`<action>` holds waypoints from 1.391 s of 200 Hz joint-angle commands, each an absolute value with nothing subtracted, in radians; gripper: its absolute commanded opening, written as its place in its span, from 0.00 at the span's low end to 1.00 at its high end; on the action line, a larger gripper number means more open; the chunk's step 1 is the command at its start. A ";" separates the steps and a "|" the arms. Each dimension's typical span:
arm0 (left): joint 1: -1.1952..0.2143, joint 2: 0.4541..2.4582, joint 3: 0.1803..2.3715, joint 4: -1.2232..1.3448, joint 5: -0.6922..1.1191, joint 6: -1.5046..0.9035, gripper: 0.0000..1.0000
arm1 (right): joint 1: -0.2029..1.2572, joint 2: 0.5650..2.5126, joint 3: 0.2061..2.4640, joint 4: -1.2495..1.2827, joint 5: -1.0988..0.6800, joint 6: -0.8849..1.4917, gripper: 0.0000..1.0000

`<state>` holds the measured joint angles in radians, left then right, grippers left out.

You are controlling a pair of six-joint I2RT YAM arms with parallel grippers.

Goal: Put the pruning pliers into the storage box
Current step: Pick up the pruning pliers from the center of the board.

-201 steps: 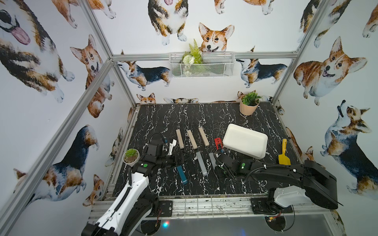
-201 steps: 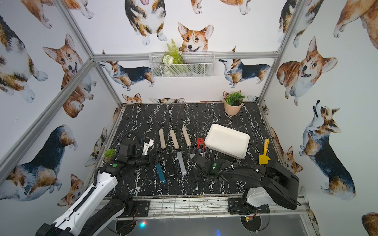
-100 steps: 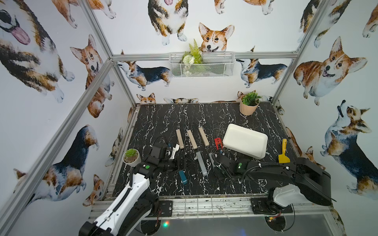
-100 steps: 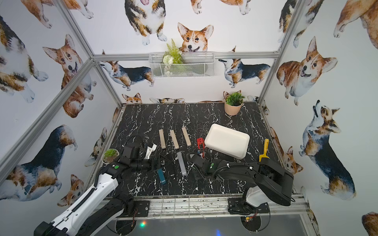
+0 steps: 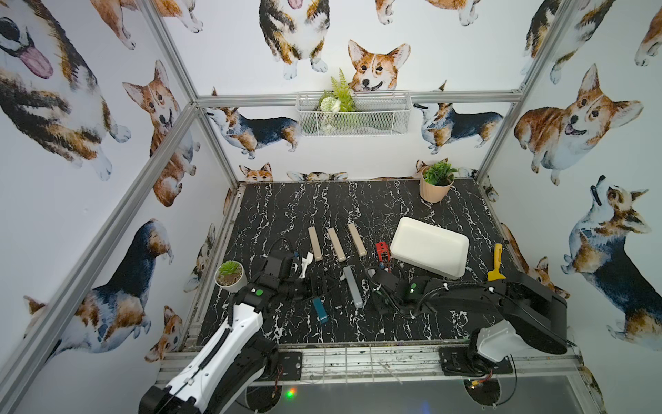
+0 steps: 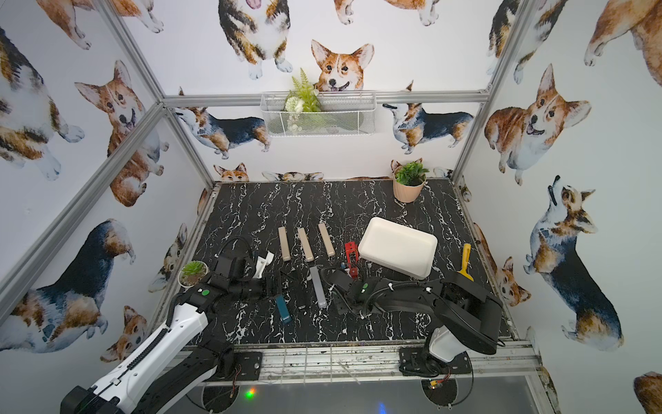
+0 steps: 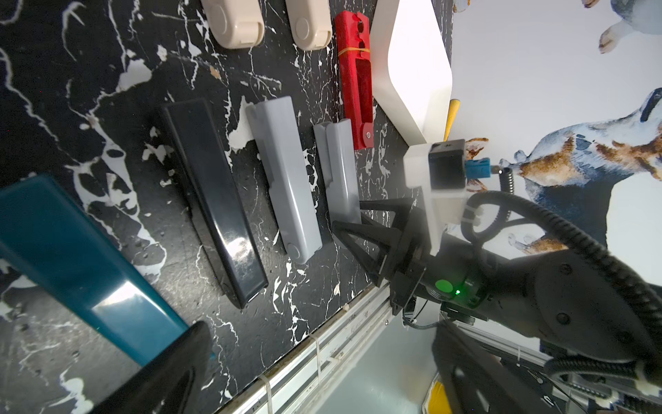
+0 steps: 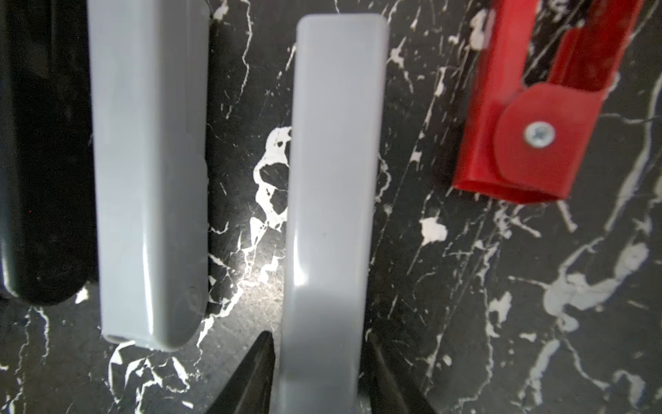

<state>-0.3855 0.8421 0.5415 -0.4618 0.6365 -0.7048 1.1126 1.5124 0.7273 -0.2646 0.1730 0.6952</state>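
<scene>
Right wrist view tells the story: your right pincer (image 8: pixel 318 337) is now straddling the grey pliers (image 8: pixel 336 143), one finger down each long side near its end. A second ago it sat a touch nearer the storage box (image 5: pixel 430 251) with the jaws wider. Since then it's slid away from the box and the jaws have come in, so they're only partly open. The pads look right up against the plastic, but I can't tell if they're actually pinching yet. The tool lies flat on the table (image 5: pixel 358 200). So you're at the grab, nothing's lifted, and the box is empty, with every one of the pliers I can see lying outside it.

Room-wise, the other grey pliers (image 8: pixel 150 179) lies just beside your target on the side away from the box. There's only a thin strip of table between them, so that finger has little slack.

The red pliers (image 8: pixel 537 136) sits between your target and the box, just beside the box rim, so I'd lift clear before swinging over.

The black pliers (image 8: pixel 43 179) and teal pliers (image 5: pixel 320 310) lie further from the box again. Your left pincer (image 5: pixel 317 286) hangs by the teal one, and I can't tell how open it is.

The yellow scraper (image 5: pixel 496 265) is beyond the box, out of your way. The box rim is low, so dropping in looks easy.
</scene>
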 commanded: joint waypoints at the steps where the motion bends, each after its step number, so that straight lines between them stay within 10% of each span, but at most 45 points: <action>1: -0.386 0.838 0.537 -0.439 0.629 -0.713 1.00 | 1.113 1.517 0.732 -0.263 0.166 0.691 0.42; 108: -0.387 0.851 0.538 -0.395 0.633 -0.714 1.00 | 1.113 1.457 0.780 -0.366 0.197 0.690 0.00; 278: -0.388 1.116 0.734 -0.066 0.699 -0.680 1.00 | 0.872 1.364 1.045 -0.559 0.290 0.615 0.00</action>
<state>-0.3862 1.0706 0.6956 -0.1493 0.6720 -0.6838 0.9142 1.3579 1.0210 -0.5327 0.2668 0.6483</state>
